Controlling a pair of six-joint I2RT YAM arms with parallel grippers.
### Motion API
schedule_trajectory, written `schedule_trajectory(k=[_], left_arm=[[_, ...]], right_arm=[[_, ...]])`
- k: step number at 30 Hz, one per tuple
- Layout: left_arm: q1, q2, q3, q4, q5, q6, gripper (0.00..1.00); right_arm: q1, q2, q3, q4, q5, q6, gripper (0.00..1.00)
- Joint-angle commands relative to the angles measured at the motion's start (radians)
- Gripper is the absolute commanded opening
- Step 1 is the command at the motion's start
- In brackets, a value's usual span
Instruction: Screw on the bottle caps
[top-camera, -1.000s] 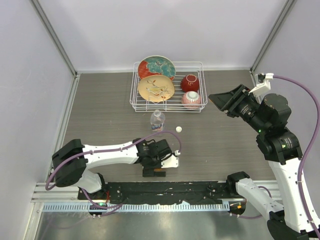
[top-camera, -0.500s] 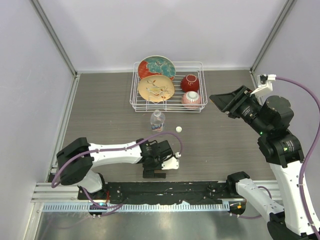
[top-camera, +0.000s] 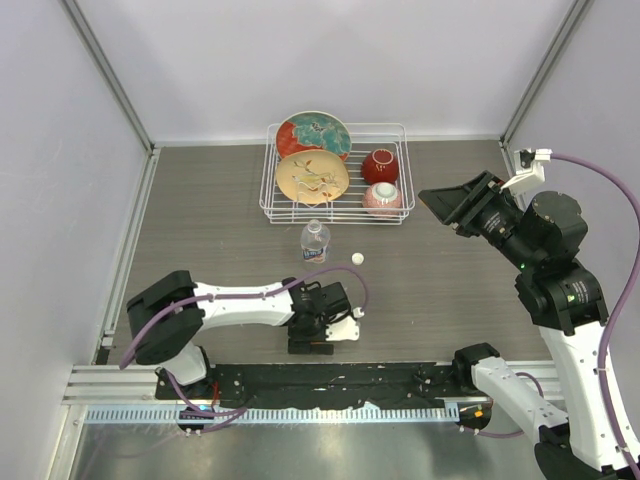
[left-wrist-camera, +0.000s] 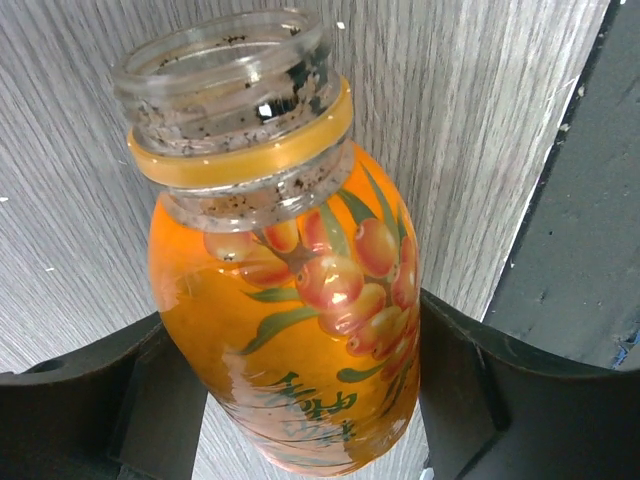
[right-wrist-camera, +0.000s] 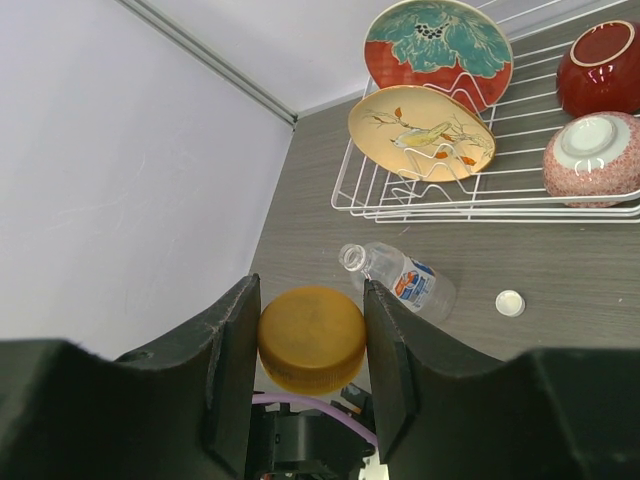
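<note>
My left tool (left-wrist-camera: 295, 325): closed on the open orange bottle (left-wrist-camera: 285, 240), middle of frame.
My right tool (right-wrist-camera: 310, 300): holds the orange cap (right-wrist-camera: 311, 345), bottom centre.

orange bottle (left-wrist-camera: 300, 330) printed with orange berries, green leaves; orange cap (right-wrist-camera: 311, 339); white cap (right-wrist-camera: 509, 302); clear bottle (right-wrist-camera: 400, 278), white-blue label; at its twelve o'clock, teal-on-red plate (right-wrist-camera: 437, 40).

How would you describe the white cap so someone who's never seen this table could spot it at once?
Find the wire rack at the far side of the table. Just in front of it is a clear bottle; the white cap lies on the table right of it, not touching. It is the only small white disc lying loose there.
</note>
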Motion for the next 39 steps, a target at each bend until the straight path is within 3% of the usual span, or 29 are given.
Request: schedule_trajectory(k=[1, 12, 22, 23, 25, 31, 34, 39], left_arm=[[-0.004, 0.029, 0.031, 0.032, 0.041, 0.006, 0.66], [-0.003, -0.009, 0.118, 0.003, -0.032, -0.04, 0.41], [0.03, -0.3, 0.353, -0.135, -0.094, -0.031, 0.39], [0.031, -0.337, 0.35, -0.158, -0.097, -0.012, 0.29], [0.033, -0.381, 0.332, -0.157, -0.14, 0.022, 0.26], [0.033, -0.673, 0.199, 0.056, -0.102, 0.051, 0.18], [0.033, -0.823, -0.002, 0.26, -0.045, 0.054, 0.17], [0.031, -0.989, -0.239, 0.657, 0.07, -0.018, 0.06]], right_arm=[[0.005, -0.013, -0.004, 0.055, -0.019, 0.004, 0.16], [0.003, 0.014, 0.016, 0.051, -0.016, -0.017, 0.14], [0.005, 0.079, 0.1, 0.017, -0.022, -0.08, 0.15], [0.005, 0.088, 0.105, 0.012, -0.023, -0.088, 0.15], [0.006, 0.097, 0.118, 0.002, -0.028, -0.115, 0.15], [0.005, 0.103, 0.099, 0.026, -0.062, -0.14, 0.15], [0.005, 0.114, 0.097, 0.049, -0.117, -0.17, 0.18], [0.005, 0.143, 0.106, 0.052, -0.155, -0.235, 0.18]])
